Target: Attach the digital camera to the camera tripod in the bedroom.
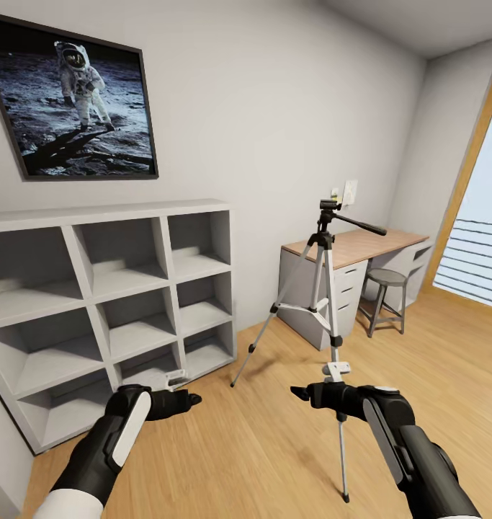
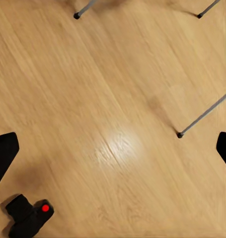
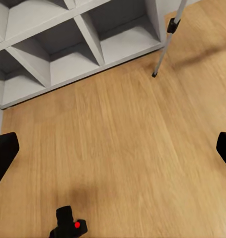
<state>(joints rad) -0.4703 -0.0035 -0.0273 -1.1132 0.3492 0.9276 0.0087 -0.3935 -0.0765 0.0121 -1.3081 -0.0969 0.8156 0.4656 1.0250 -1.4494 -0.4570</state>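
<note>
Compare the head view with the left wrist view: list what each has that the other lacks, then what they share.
Head view alone: the white cube shelving, the astronaut picture, the desk, the stool, and the camera tripod whole, head and pan handle included. Left wrist view alone: the digital camera lying on the floor, red dot up. Shared: the wood plank floor and the tripod's thin legs, seen in the wrist view as feet and leg ends.
</note>
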